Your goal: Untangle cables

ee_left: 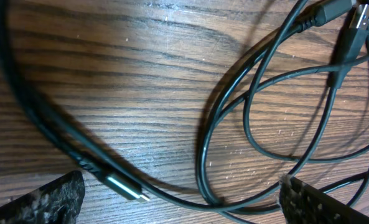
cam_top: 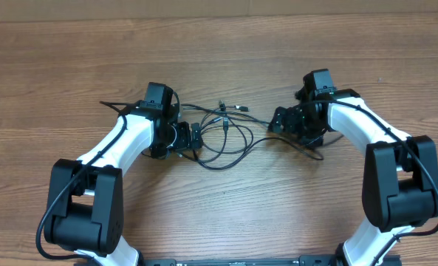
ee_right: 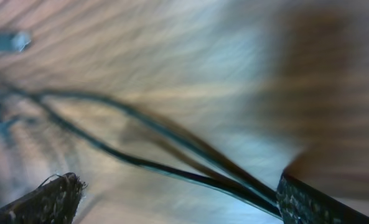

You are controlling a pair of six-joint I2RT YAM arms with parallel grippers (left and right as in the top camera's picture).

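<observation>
Loosely looped black cables (cam_top: 224,127), grained wood table (cam_top: 219,214)

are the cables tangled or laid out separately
Tangled: the cables lie in loose overlapping loops that cross one another in several places.

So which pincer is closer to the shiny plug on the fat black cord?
Left. The plug lies between the open tips of the left pincer; the right pincer sits across the tangled cables, farther away.

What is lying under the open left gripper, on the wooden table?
Thin black cables lie in loose loops on the brown wooden table under the left gripper, one ending in a silver-tipped plug. Its fingers hide where some cords run on.
</observation>
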